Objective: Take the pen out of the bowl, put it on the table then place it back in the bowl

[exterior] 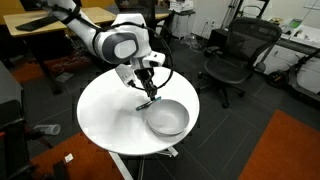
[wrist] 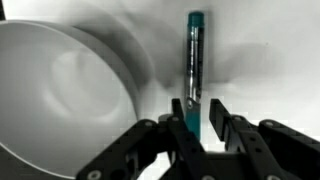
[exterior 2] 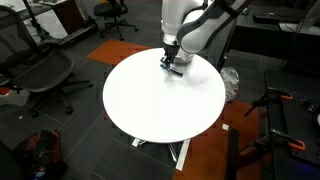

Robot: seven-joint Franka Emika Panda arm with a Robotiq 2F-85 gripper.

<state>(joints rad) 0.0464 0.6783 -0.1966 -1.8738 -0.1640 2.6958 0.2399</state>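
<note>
The teal-blue pen (wrist: 194, 50) lies on the white round table (exterior: 110, 115) just beside the silver-grey bowl (exterior: 167, 118). In the wrist view the bowl (wrist: 60, 80) fills the left side and is empty. My gripper (wrist: 197, 110) hangs low over the pen's near end, fingers on either side of it. The pen is close to one finger, with a visible gap to the other, so the gripper is open. In both exterior views the gripper (exterior: 147, 90) (exterior 2: 172, 62) is just above the table, with the pen (exterior: 146, 101) under it. The arm hides the bowl in one exterior view.
Black office chairs (exterior: 235, 55) (exterior 2: 45, 70) stand around the table. A wooden desk (exterior: 40, 25) is at the back. Orange carpet (exterior: 290, 150) lies beside the table's base. The table edge (exterior 2: 160, 135) is well away from the gripper.
</note>
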